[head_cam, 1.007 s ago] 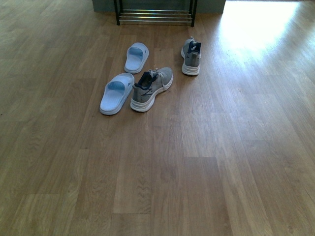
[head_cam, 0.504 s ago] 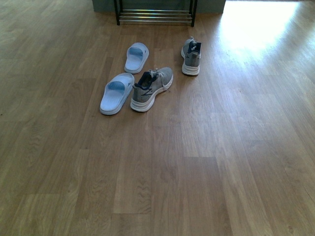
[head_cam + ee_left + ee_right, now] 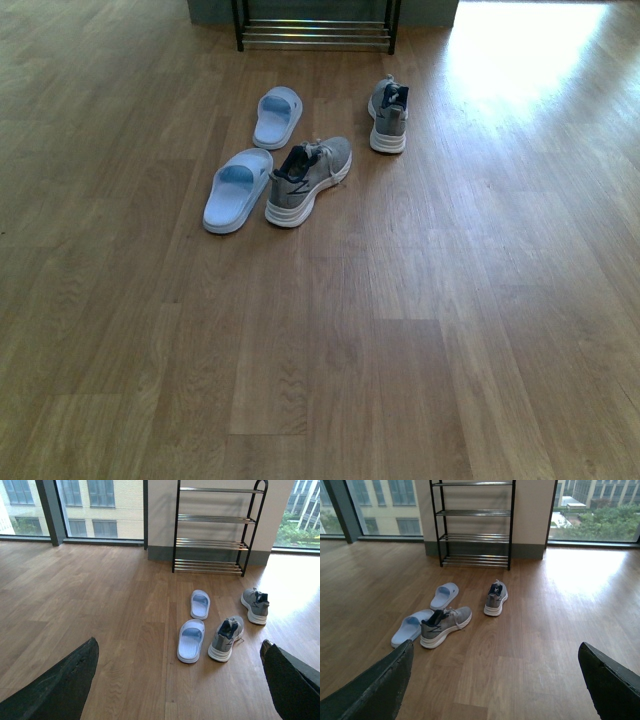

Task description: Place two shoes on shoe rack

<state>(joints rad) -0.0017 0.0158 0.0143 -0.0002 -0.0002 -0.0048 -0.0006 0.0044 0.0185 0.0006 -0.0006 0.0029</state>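
Two grey mesh sneakers with white soles lie on the wooden floor. The near shoe (image 3: 307, 181) (image 3: 226, 638) (image 3: 445, 625) lies beside a pale slipper. The far shoe (image 3: 388, 114) (image 3: 254, 606) (image 3: 496, 598) sits closer to the shoe rack (image 3: 315, 32) (image 3: 215, 530) (image 3: 474, 524), a black frame with chrome bar shelves standing against the wall, all shelves bare. My left gripper (image 3: 180, 680) and right gripper (image 3: 495, 680) are both open, well short of the shoes, nothing between their fingers. Neither arm shows in the front view.
Two pale blue slippers lie left of the shoes: one (image 3: 237, 189) (image 3: 191, 640) (image 3: 411, 627) touching the near shoe, one (image 3: 277, 116) (image 3: 200, 603) (image 3: 444, 595) nearer the rack. Large windows (image 3: 75, 507) flank the wall. Open wood floor (image 3: 400, 350) stretches in front.
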